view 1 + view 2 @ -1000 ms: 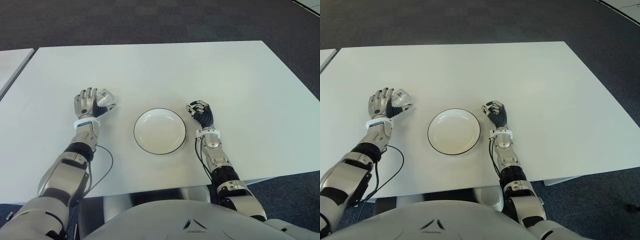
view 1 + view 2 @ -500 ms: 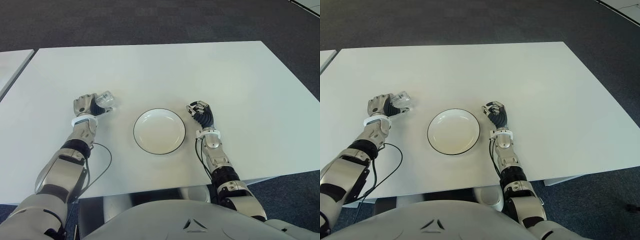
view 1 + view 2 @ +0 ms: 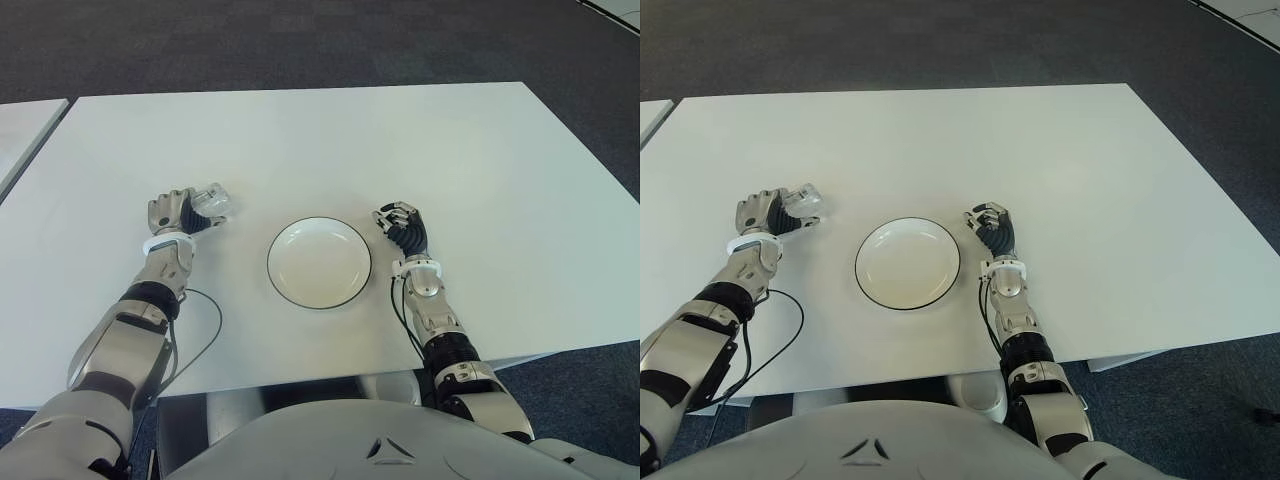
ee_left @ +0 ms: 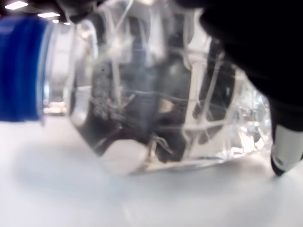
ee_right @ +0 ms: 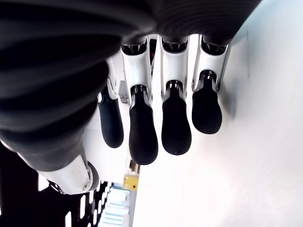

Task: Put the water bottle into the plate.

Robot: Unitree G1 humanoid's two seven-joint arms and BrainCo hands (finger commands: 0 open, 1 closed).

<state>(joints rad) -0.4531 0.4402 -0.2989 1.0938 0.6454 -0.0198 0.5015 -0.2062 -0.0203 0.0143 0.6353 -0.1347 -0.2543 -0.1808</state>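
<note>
one robot hand [image 3: 178, 212] grips the water bottle [image 3: 209, 203] left of the plate [image 3: 319, 262].

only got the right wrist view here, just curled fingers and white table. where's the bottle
Observer: The left hand is shut on the water bottle, left of the plate.
Operator: upright or on its side
Observer: On its side; the left wrist view shows its blue cap pointing sideways, low over the table.
Operator: anything in the plate
Observer: Nothing. The right hand shows beside it on the right, holding nothing.
</note>
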